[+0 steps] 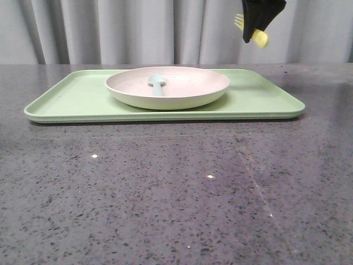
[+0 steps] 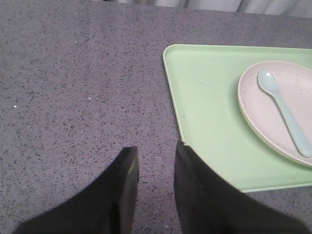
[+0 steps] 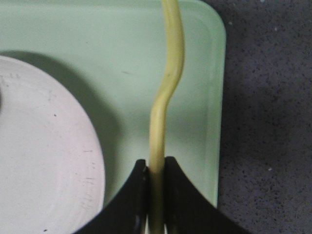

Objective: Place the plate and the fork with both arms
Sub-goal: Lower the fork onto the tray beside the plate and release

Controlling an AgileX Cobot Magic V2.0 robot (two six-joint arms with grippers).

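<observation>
Front view first: you've got the plate (image 1: 167,87) sitting on the light-green tray (image 1: 77,99), roughly in the middle of it, and the tray lies flat on the dark speckled surface (image 1: 176,193). There's a pale blue-grey spoon (image 1: 157,83) lying inside the plate. Up in the top right corner your right end effector (image 1: 255,25) hangs high in the air above the tray's right end, pinching the fork (image 1: 252,31), with the yellow tines poking out on one side of the black fingers and the rounded handle end on the other. Over to the left wrist view: your left end effector (image 2: 155,168) hovers over the surface just beside the tray's (image 2: 204,112) near corner, its two black fingers (image 2: 122,190) spread apart with nothing between them. You can see the plate (image 2: 258,107) further along the tray from there, with the spoon (image 2: 285,114) lying across it, bowl end pointing away. Right wrist view: the right end effector (image 3: 156,170) is pressed tight on the fork (image 3: 168,73), whose curvy yellow shaft runs straight out from between the fingers. Below it is the tray's (image 3: 195,122) corner, with the plate's (image 3: 48,161) rim off to one side and the surface (image 3: 268,122) on the other.
</observation>
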